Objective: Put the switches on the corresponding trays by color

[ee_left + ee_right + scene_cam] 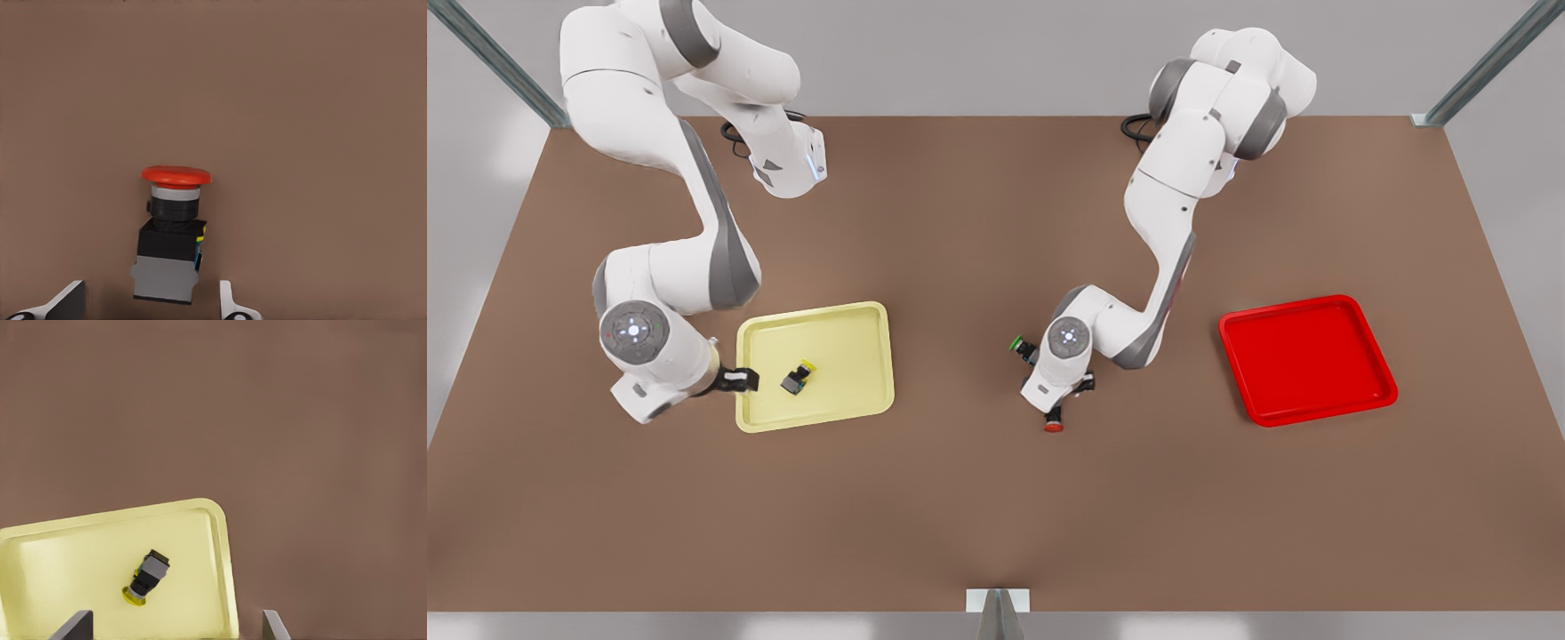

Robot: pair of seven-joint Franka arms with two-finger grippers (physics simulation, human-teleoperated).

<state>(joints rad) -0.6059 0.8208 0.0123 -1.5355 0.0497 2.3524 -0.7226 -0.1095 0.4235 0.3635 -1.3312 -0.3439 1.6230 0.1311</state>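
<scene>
The left gripper (1065, 402) hangs released over the red switch (171, 233), which lies on the tabletop (978, 498) well apart from the red tray (1383, 391). The green switch (1021, 346) lies near the red switch. The right gripper (740, 380), fingers spread, hovers at the yellow tray's (876, 400) rim; the yellow switch (147, 579) lies inside.

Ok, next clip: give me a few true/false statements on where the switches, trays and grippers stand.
1. The yellow switch lies inside the yellow tray. True.
2. The red switch sits in the red tray. False: it lies on the brown table, between the open fingers of the left gripper.
3. The right gripper is clamped on the yellow switch. False: its fingers are open and hold nothing, above the yellow tray's edge.
4. The green switch is on the table beside the left arm's wrist. True.
5. The red tray holds no switch. True.
</scene>
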